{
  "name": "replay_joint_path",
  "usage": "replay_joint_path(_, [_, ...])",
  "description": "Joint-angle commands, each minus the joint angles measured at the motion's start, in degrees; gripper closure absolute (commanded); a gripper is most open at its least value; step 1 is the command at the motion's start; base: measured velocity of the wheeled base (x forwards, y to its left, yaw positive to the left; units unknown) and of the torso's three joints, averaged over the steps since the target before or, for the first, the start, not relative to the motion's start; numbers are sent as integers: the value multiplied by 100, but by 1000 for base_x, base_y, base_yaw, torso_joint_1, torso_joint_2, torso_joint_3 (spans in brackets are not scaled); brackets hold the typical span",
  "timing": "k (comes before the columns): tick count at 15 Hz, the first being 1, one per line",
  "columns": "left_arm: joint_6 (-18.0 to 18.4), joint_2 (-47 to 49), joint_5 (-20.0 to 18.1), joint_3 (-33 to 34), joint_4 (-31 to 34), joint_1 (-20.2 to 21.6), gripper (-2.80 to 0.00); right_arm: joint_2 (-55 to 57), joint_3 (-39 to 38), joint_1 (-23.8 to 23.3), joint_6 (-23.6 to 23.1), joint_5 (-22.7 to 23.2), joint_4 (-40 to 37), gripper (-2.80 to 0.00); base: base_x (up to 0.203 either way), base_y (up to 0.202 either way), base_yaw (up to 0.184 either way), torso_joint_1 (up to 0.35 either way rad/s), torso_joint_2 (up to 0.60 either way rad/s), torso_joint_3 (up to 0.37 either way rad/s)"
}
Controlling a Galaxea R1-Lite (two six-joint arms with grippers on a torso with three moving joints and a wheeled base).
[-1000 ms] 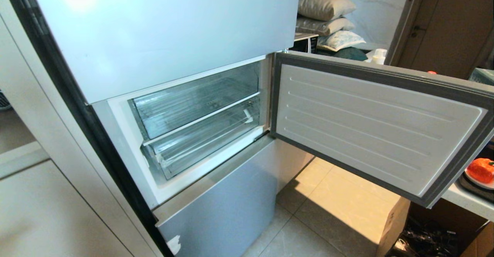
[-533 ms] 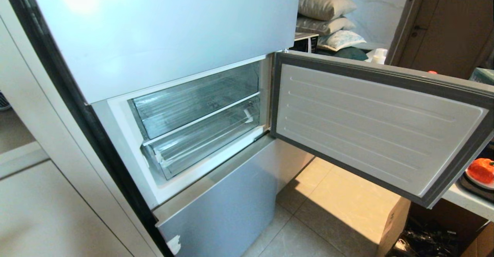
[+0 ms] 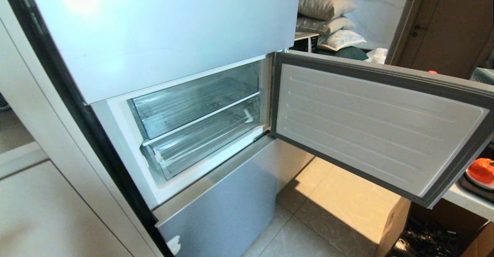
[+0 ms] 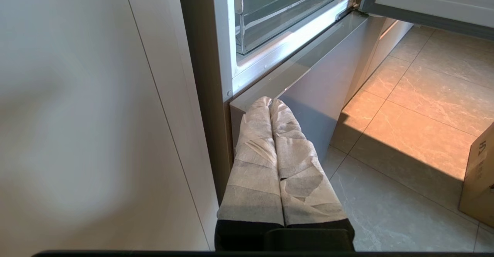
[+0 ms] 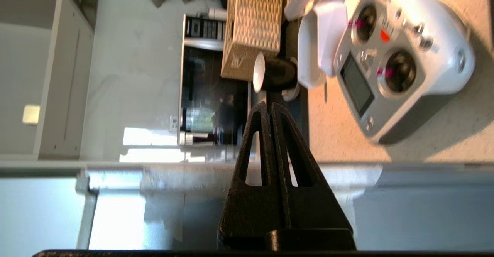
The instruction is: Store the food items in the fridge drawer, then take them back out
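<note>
Food (image 3: 481, 170) half cut off beside the fridge door (image 3: 378, 129); only wrist views show both tools (image 4: 270, 102) (image 5: 268, 104) pinched empty.

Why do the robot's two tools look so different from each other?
The left tool has two long fingers wrapped in whitish, wrinkly tape or cloth, with black showing at the base. The right tool is bare black with a rough grainy surface, and each pointed finger has a long cut-out slot. No cables or markings show on either.
</note>
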State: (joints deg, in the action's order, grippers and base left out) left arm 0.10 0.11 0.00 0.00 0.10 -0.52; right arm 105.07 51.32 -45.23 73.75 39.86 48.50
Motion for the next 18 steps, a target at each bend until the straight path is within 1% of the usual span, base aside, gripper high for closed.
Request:
replay_joint_path(1, [-1, 7, 0, 0, -1, 0, 0, -275, -246, -6, 40, 372, 19, 0, 0, 0, 0, 0, 0, 0])
replay_joint_path(3, [-1, 7, 0, 0, -1, 0, 0, -556, -581, -12, 35, 913, 19, 0, 0, 0, 0, 0, 0, 0])
replay_joint_path(5, [-1, 7, 0, 0, -1, 0, 0, -758, -772, -12, 40, 1195, -9, 0, 0, 0, 0, 0, 0, 0])
replay_joint_path(6, [-1, 7, 0, 0, -1, 0, 0, -913, -883, -14, 34, 1250, -18, 0, 0, 0, 0, 0, 0, 0])
replay_joint_path(7, [-1, 7, 0, 0, -1, 0, 0, -1115, -1058, -36, 21, 1260, 0, 0, 0, 0, 0, 0, 0, 0])
replay_joint_path(10, [-1, 7, 0, 0, -1, 0, 0, -1756, -1371, -483, 6, 1296, 18, 0, 0, 0, 0, 0, 0, 0])
replay_joint_path(14, [-1, 7, 0, 0, -1, 0, 0, -2347, -1478, -1403, -9, 1245, 44, 0, 0, 0, 0, 0, 0, 0])
replay_joint_path(15, [-1, 7, 0, 0, -1, 0, 0, -2427, -1485, -1631, -4, 1236, 138, 0, 0, 0, 0, 0, 0, 0])
replay_joint_path(16, [-1, 7, 0, 0, -1, 0, 0, -2448, -1501, -1839, 4, 1192, 438, 0, 0, 0, 0, 0, 0, 0])
replay_joint_path(18, [-1, 7, 0, 0, -1, 0, 0, -2228, -1502, -1917, 1, 885, 892, 0, 0, 0, 0, 0, 0, 0])
